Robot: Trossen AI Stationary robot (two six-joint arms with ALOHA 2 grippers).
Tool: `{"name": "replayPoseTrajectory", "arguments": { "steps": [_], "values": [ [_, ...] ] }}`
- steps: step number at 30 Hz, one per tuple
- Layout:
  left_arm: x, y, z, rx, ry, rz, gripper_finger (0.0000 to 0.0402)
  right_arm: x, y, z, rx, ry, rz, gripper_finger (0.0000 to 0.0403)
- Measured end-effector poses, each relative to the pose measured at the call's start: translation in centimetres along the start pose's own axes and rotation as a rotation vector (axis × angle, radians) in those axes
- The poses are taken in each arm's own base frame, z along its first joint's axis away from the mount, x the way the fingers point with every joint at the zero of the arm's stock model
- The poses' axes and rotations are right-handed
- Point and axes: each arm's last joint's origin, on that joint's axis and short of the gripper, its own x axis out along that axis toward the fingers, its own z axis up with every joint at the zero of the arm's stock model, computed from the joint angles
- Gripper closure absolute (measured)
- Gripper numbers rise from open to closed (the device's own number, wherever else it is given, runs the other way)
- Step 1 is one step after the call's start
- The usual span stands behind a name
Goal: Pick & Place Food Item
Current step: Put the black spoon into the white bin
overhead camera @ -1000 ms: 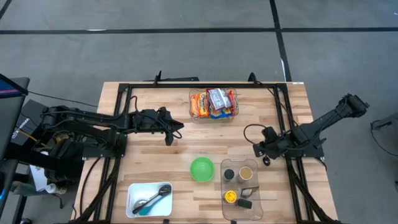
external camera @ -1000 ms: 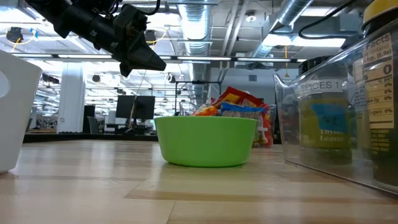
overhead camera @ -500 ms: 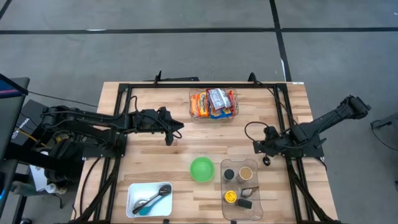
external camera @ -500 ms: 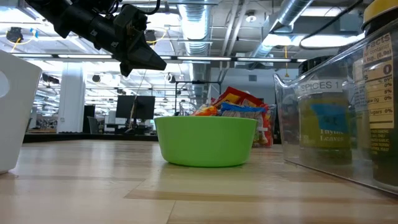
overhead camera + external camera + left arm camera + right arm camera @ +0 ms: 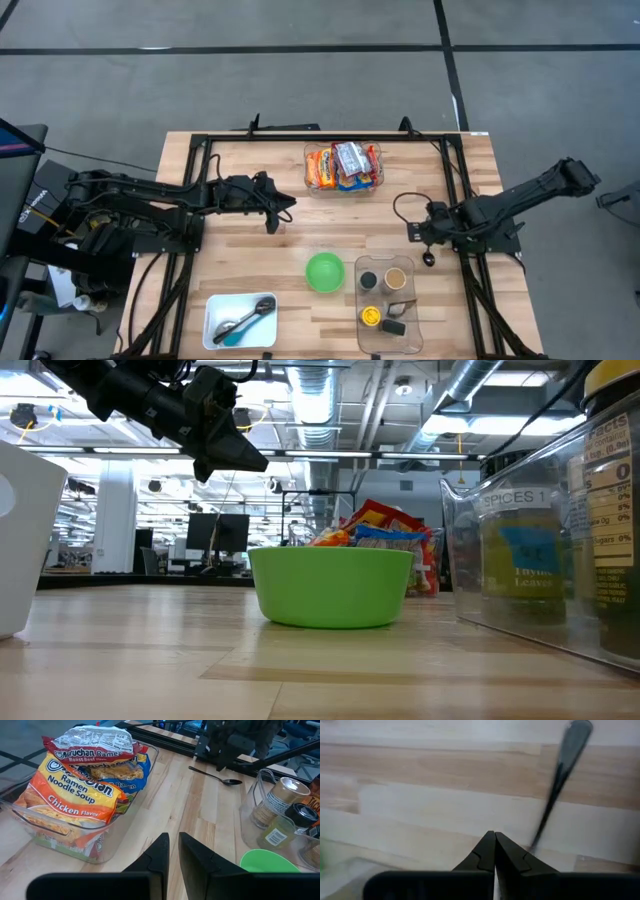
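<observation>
Several ramen packets (image 5: 343, 165) lie stacked in a clear container (image 5: 30, 822) at the table's far middle; the left wrist view shows the packets (image 5: 75, 790) close in front of me. My left gripper (image 5: 288, 209) hovers left of the container, shut with only a slit between its tips (image 5: 173, 840), and holds nothing. A green bowl (image 5: 324, 272) stands on the near middle of the table. My right gripper (image 5: 412, 234) is at the right side, shut (image 5: 494, 836), and points down at the table beside a dark spoon (image 5: 560, 775) that lies flat on the wood.
A clear bin of spice jars (image 5: 388, 298) stands right of the bowl. At the near left is a white tray (image 5: 214, 325) with a utensil in it. A black frame (image 5: 300, 137) runs around the table's working area. Bare wood lies between the container and the bowl.
My right arm has swung a little, and its gripper has rolled and tipped more steeply down over the same spot beside the spoon, staying shut. The left arm, the packets and the bowl have kept still.
</observation>
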Motion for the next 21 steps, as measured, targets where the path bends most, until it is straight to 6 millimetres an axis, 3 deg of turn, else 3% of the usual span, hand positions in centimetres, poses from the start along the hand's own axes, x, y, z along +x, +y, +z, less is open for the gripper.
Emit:
{"name": "replayPoseTrajectory", "arguments": {
  "steps": [8, 21],
  "values": [
    [0.0, 0.0, 0.0, 0.000, -0.005, -0.001, 0.0367, 1.5, 0.2, -0.4, -0.020, 0.046, -0.141, 0.0403],
    [0.0, 0.0, 0.1, -0.001, -0.011, -0.003, 0.0367, 1.8, 0.3, -0.6, 0.001, 0.070, -0.181, 0.0403]
  ]
}}
